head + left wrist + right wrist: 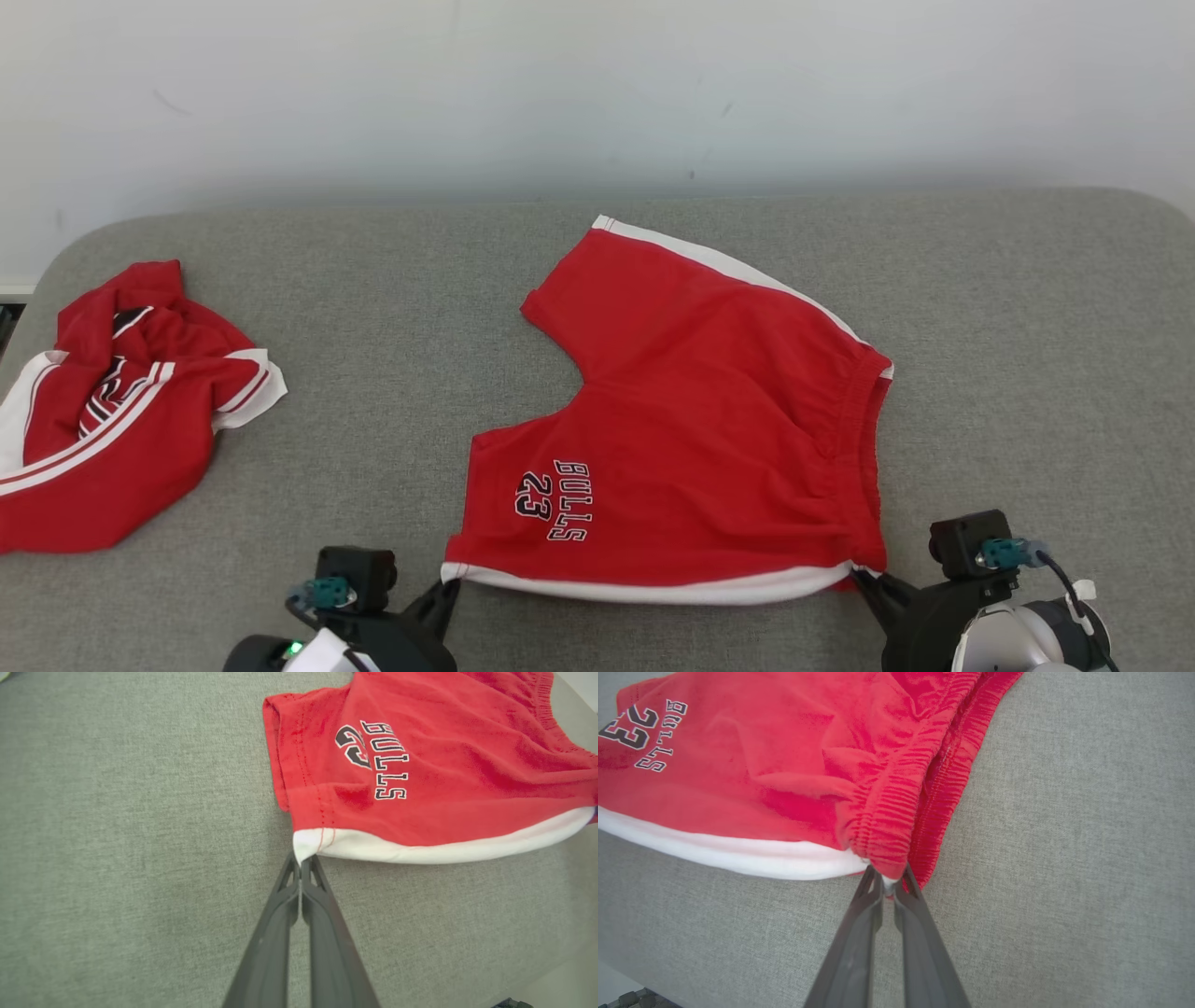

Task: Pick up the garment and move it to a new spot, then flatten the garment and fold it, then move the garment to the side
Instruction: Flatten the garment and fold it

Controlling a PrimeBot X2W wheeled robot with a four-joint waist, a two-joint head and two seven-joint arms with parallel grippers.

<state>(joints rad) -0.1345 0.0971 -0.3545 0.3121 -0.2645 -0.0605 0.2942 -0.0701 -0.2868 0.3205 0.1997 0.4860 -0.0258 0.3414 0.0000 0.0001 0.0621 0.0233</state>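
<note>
Head view: high, looking forward and down over grey surface (pixel 373 373) to white wall (pixel 597 84). Left wrist view: close and low, along left gripper (pixel 301 861) at hem corner of shorts (pixel 444 779). Right wrist view: equally close, along right gripper (pixel 888 877) at waistband corner. All three share the lettering (pixel 553 499).

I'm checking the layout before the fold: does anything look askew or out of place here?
The red shorts lie skewed, not flat: the far leg splays off at an angle and the waistband is bunched by the right gripper. A second red garment sits crumpled on the grey surface, far left.
</note>
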